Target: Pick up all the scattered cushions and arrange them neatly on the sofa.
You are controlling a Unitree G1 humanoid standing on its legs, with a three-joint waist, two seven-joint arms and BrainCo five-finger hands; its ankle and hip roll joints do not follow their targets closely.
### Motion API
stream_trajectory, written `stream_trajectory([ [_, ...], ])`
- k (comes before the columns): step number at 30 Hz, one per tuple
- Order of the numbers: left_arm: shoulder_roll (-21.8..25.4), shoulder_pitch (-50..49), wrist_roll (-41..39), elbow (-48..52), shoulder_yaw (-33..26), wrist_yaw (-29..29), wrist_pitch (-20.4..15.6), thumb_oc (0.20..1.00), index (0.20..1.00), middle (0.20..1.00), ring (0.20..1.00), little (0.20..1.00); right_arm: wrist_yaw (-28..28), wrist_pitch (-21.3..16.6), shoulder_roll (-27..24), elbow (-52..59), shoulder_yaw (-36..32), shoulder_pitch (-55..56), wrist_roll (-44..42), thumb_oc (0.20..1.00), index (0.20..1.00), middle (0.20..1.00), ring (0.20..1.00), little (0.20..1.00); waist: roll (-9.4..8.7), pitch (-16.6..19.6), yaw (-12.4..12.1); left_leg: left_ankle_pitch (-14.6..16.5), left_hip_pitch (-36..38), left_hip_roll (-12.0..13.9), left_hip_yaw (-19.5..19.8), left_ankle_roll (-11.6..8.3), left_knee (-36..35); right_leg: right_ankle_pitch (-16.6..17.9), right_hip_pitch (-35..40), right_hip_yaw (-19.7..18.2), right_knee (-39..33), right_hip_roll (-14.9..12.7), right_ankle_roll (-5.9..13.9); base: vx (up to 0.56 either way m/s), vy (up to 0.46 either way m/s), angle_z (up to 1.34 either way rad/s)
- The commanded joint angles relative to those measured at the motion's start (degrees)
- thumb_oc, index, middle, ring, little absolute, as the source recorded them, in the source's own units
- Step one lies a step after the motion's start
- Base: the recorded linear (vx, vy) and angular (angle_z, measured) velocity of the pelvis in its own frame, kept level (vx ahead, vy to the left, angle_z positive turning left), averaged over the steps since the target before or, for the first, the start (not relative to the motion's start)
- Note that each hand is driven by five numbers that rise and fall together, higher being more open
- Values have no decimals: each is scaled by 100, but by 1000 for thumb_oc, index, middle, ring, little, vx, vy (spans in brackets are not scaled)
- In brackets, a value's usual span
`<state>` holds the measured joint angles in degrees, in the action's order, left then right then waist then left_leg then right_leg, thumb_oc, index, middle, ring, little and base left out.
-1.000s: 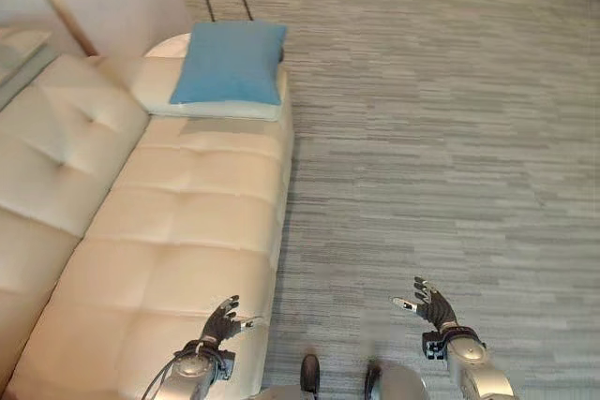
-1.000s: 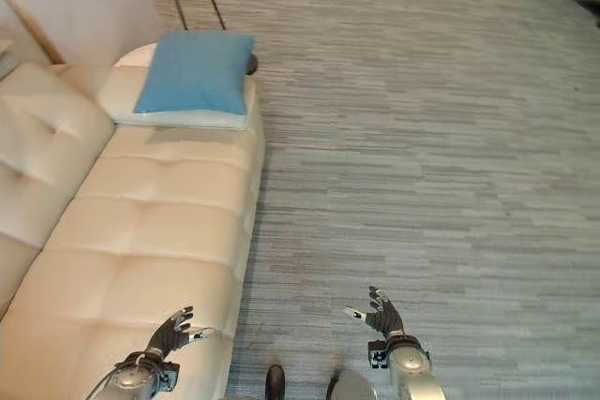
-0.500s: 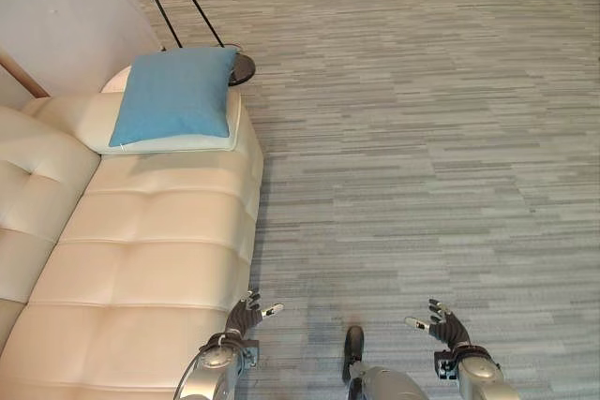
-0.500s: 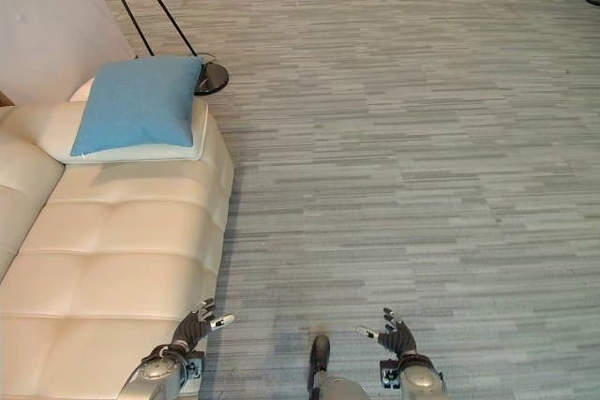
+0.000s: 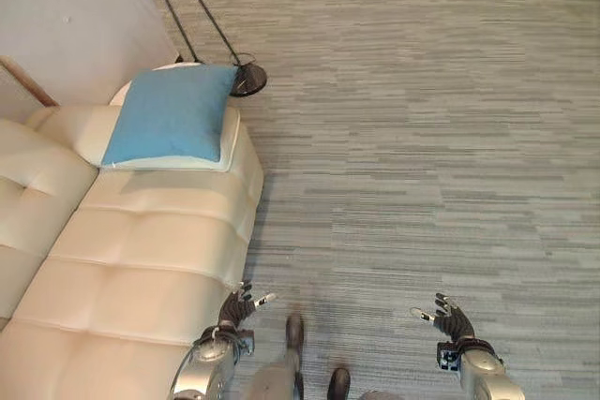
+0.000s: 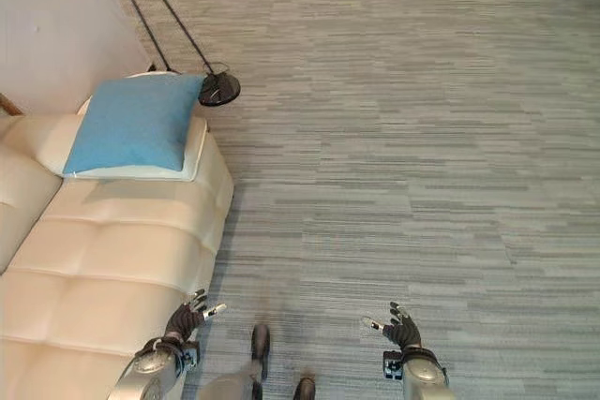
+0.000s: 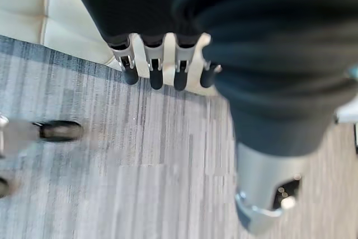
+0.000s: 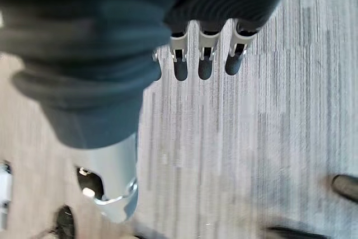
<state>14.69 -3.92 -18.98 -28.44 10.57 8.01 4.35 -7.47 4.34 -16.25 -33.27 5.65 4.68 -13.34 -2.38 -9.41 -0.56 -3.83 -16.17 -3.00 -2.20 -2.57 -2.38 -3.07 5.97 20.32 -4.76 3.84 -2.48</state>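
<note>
A: While both hands hang empty, where's the cushion?
B: Square blue fabric cushion [image 5: 172,125] lies on a flat cream cushion [image 5: 223,142] at the far end of the cream tufted leather sofa [image 5: 141,250], by the black floor-lamp base [image 5: 248,81].
A: Hands?
B: Left hand [image 5: 234,310] at the sofa's front edge, fingers spread, holding nothing. Right hand [image 5: 445,318] over grey striped carpet [image 5: 422,138], also spread and empty.
A: Step?
B: Looks like walking along the sofa toward the blue cushion. No loose cushion seen on the carpet; next move probably is walking closer to the blue one.
</note>
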Motion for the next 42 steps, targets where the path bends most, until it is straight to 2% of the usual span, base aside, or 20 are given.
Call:
stream_trajectory([
  [1, 174, -21, 166, 174, -206, 110, -175, 1000, 1000, 1000, 1000, 1000, -96, -73, -208, 378, -264, 49, 187, 1000, 1000, 1000, 1000, 1000, 269, 174, -61, -215, 580, 191, -67, -77, -262, -556, 655, -553, 25, -552, 608, 173, 57, -27],
  [4, 225, 9, 200, 61, -238, 160, -190, 1000, 1000, 1000, 1000, 1000, -123, -104, -133, 261, -386, 98, 137, 1000, 1000, 1000, 1000, 1000, 135, 336, -44, -191, 790, 64, -112, 137, -262, -632, 678, -598, 446, -838, 758, 534, 241, -16],
  [6, 330, -18, 199, 59, -308, 143, -177, 1000, 1000, 1000, 1000, 1000, -110, -131, -23, 130, -586, 138, -129, 1000, 1000, 1000, 1000, 1000, 13, 367, -29, 149, 939, -78, -183, 355, -68, -153, 365, -758, 1373, -1088, 956, 512, 271, -9],
  [7, 332, -19, 199, 59, -308, 142, -177, 1000, 1000, 1000, 1000, 1000, -109, -132, -21, 128, -586, 138, -130, 1000, 1000, 1000, 1000, 1000, 9, 376, -41, 155, 927, -79, -196, 359, -61, -166, 338, -774, 1402, -1096, 960, 346, 211, 2],
  [11, 427, -31, 136, 89, -406, 176, -143, 1000, 1000, 1000, 1000, 1000, -131, -118, 6, -3, -649, 107, -146, 1000, 1000, 1000, 1000, 1000, -7, 214, 9, 514, 1278, -248, -219, 688, -39, 856, -452, -803, 3330, -1489, 1162, 312, 227, 24],
  [12, 451, -66, 152, 143, -421, 147, -113, 1000, 1000, 1000, 1000, 1000, -146, -90, 41, -7, -682, 125, -128, 1000, 1000, 1000, 1000, 1000, 83, 94, 52, 611, 1546, -218, -205, 759, -173, 862, -760, -778, 3843, -1594, 1105, 258, 176, 32],
  [14, 460, -58, 177, 155, -409, 133, -111, 1000, 1000, 1000, 1000, 1000, -142, -92, 48, 9, -691, 141, -128, 1000, 1000, 1000, 1000, 1000, 139, 35, 79, 618, 1670, -179, -178, 757, -255, 636, -1022, -850, 3899, -1499, 1035, 208, 98, 23],
  [18, 462, -23, 231, 175, -391, 57, -108, 1000, 1000, 1000, 1000, 1000, -119, -61, 58, 6, -666, 204, -102, 1000, 1000, 1000, 1000, 1000, 309, -163, 62, 734, 1981, 17, -222, 621, -262, -20, -1353, -494, 2581, -1293, 888, 252, 7, 16],
  [19, 455, -13, 280, 167, -383, 34, -108, 1000, 1000, 1000, 1000, 1000, -128, -60, 75, -18, -665, 205, -106, 1000, 1000, 1000, 1000, 1000, 298, -190, 62, 779, 2064, 28, -233, 565, -262, 76, -1435, -570, 1609, -1069, 937, 169, -62, -18],
  [20, 455, -12, 281, 166, -383, 33, -108, 1000, 1000, 1000, 1000, 1000, -128, -60, 75, -19, -666, 205, -106, 1000, 1000, 1000, 1000, 1000, 308, -188, 53, 779, 2062, 43, -240, 561, -262, 118, -1407, -569, 1539, -1045, 932, 362, -160, -20],
  [21, 461, -4, 408, 163, -422, -30, -100, 1000, 1000, 1000, 1000, 1000, -123, -57, 85, 6, -687, 253, -74, 1000, 1000, 1000, 1000, 1000, 212, -186, 81, 854, 2181, 4, -221, 463, -262, 543, -1411, -792, 278, -840, 1108, 383, -172, -3],
  [22, 445, 21, 485, 142, -444, -54, -109, 1000, 1000, 1000, 1000, 1000, -129, -67, 110, -29, -719, 256, -52, 1000, 1000, 1000, 1000, 1000, 201, -191, 75, 913, 2270, 15, -235, 418, -262, 658, -1599, -805, -24, -780, 1182, 380, -170, 13],
  [24, 446, 8, 539, 157, -453, -74, -117, 1000, 1000, 1000, 1000, 1000, -138, -61, 91, 27, -743, 289, 0, 1000, 1000, 1000, 1000, 1000, 185, -149, 122, 1003, 2383, 9, -147, 377, -262, 723, -1636, -909, -24, -758, 1219, 346, -143, 20],
  [28, 339, -82, 555, 87, -468, -89, -124, 1000, 1000, 1000, 1000, 1000, -83, -94, 60, -91, -772, 397, -72, 1000, 1000, 1000, 1000, 1000, 223, 62, 181, 1240, 2691, 190, -15, 244, 262, 740, -1186, -893, -24, -643, 995, 502, -229, 40],
  [31, 305, -93, 456, 68, -470, -85, -121, 1000, 1000, 1000, 1000, 1000, -91, -115, 6, -113, -778, 375, -124, 1000, 1000, 1000, 1000, 1000, 252, 86, 176, 1009, 2485, 306, -33, 63, 1037, 583, -941, -794, -23, -597, 856, 341, -249, 30],
  [32, 261, -92, 355, 46, -460, -90, -112, 1000, 1000, 1000, 1000, 1000, -72, -172, -65, -61, -775, 348, -239, 1000, 1000, 1000, 1000, 1000, 271, 15, 154, 531, 2063, 382, 33, -76, 2200, 382, -641, -802, -24, -505, 654, 279, -249, 45],
  [35, 271, -70, 289, -16, -398, -74, -131, 1000, 1000, 1000, 1000, 1000, -37, -181, -184, -85, -751, 298, -307, 1000, 1000, 1000, 1000, 1000, 199, -122, 83, 270, 1466, 317, 139, -76, 3426, 155, -364, -801, -24, -470, 466, 243, -217, 13],
  [39, 280, -79, 240, 16, -404, -55, -97, 1000, 1000, 1000, 1000, 1000, -79, -109, -251, -150, -792, 273, -338, 1000, 1000, 1000, 1000, 1000, 122, -190, 49, 532, 1044, 349, 12, 46, 3240, 15, -194, -775, -24, -531, 425, 176, -103, -10],
  [41, 306, -78, 338, -36, -346, -55, -65, 1000, 1000, 1000, 1000, 1000, -116, -98, -326, -146, -818, 287, -324, 1000, 1000, 1000, 1000, 1000, 37, -147, 51, 790, 949, 336, -117, 134, 1550, -139, -59, -670, -24, -607, 492, 335, -58, 3],
  [42, 305, -79, 339, -36, -346, -55, -65, 1000, 1000, 1000, 1000, 1000, -116, -98, -327, -147, -817, 287, -324, 1000, 1000, 1000, 1000, 1000, 28, -148, 54, 758, 984, 322, -118, 135, 1489, -142, -53, -668, -24, -619, 494, 234, 6, 8],
])
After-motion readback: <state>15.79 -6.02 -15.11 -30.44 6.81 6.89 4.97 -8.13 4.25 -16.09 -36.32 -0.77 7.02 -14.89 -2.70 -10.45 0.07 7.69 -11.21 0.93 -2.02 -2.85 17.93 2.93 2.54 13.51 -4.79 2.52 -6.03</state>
